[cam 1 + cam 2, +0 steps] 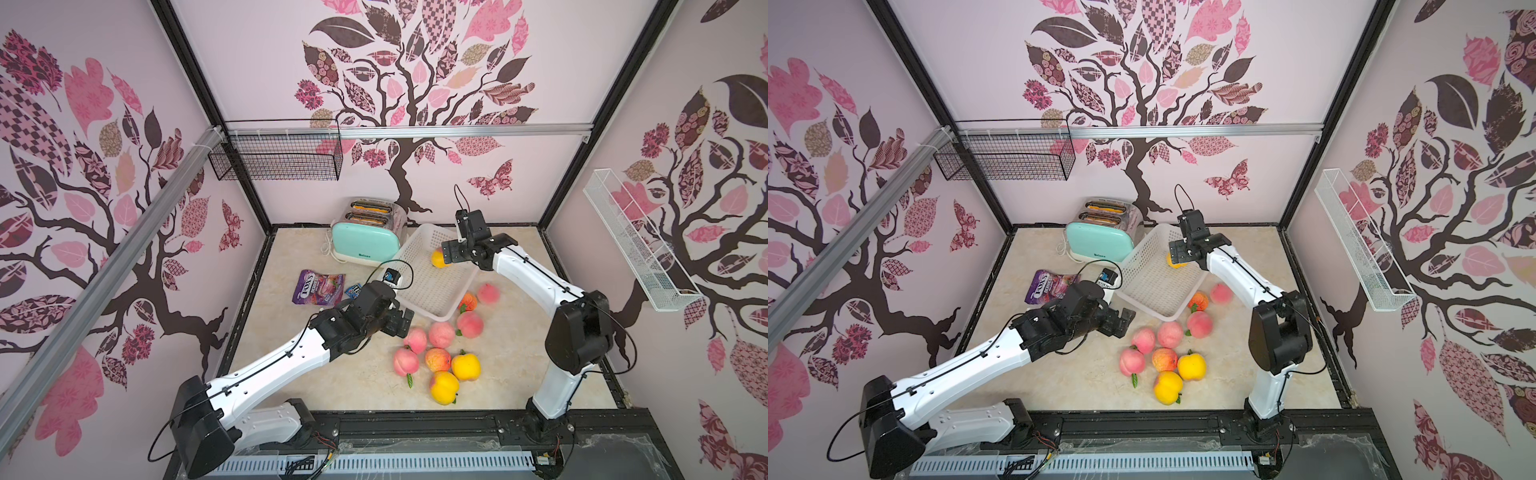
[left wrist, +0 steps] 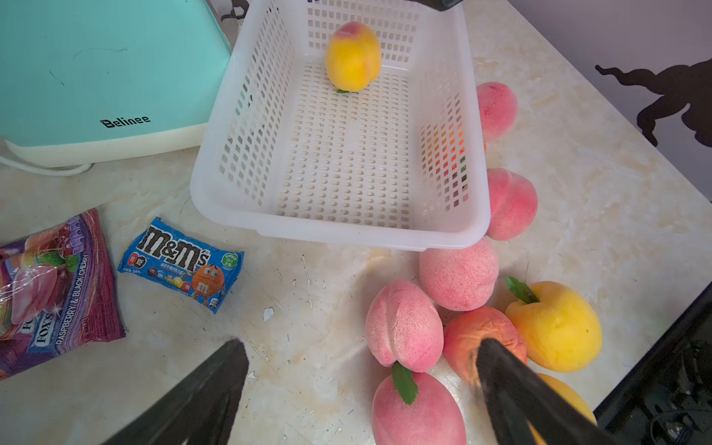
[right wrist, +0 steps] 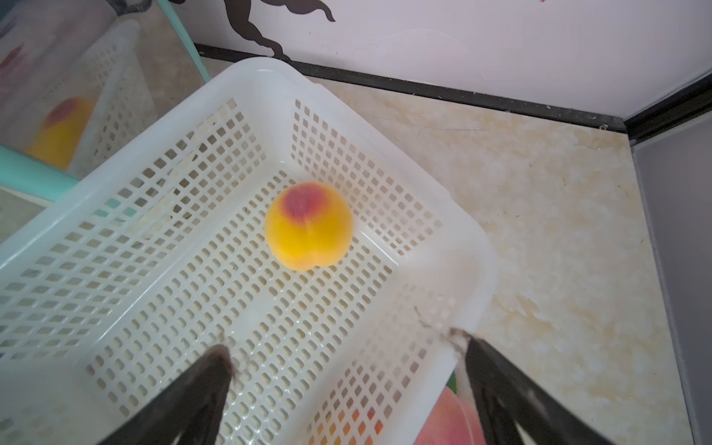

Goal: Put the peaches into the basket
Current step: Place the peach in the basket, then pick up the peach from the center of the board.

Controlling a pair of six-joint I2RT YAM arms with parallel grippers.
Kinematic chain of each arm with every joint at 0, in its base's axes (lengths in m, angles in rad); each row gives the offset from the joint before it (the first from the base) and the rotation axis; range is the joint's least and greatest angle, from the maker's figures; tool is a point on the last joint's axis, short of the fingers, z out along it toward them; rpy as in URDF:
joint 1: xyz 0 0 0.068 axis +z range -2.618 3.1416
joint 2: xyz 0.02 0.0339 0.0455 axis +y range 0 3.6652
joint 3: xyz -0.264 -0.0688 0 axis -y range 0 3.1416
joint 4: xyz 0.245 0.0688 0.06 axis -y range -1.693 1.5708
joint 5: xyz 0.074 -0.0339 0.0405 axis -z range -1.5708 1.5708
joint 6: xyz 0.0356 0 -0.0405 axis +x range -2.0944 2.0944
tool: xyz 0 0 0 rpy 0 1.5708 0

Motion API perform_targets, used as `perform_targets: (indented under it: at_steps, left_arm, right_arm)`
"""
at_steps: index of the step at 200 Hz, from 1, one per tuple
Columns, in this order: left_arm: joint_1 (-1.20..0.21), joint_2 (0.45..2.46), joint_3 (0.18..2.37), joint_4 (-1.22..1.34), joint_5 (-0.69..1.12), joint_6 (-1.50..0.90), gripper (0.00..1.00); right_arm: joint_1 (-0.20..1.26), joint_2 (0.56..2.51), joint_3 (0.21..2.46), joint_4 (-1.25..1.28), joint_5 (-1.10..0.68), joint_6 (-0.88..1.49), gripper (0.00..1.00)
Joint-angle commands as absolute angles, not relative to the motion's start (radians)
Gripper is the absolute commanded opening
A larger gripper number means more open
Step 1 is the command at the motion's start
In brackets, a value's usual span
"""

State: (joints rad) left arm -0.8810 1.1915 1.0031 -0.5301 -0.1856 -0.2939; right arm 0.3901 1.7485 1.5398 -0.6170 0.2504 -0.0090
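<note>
Bright, even light casts only faint, soft shadows under the peaches, both top views bow toward their nine and three o'clock edges, and wrist views blur the near fingers.

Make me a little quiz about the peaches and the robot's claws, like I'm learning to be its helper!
1. Count: of all the peaches, how many lie inside the white basket?
2. True or false: the left claw is gripping a pink peach.
3. Pick one: the peach inside is A) pink all over, B) yellow with a red blush, C) green.

Key
1. One; the rest are on the table beside the basket.
2. False: it is open and holds nothing.
3. B
</note>
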Motion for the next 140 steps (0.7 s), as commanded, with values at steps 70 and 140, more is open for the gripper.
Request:
perform_targets:
  at_steps: [70,140]
  left_arm:
    - [-1.015,1.152,1.015,-0.537,-0.16,-0.316,0.97]
    - [-1.064,1.125,0.98,-0.489,-0.095,-0.328,0.97]
  right_arm:
    - [0.38,1.342,1.24,-0.663,0.275,0.066,0.98]
    - [0.209,1.25,1.066,-0.634,0.139,0.127,0.98]
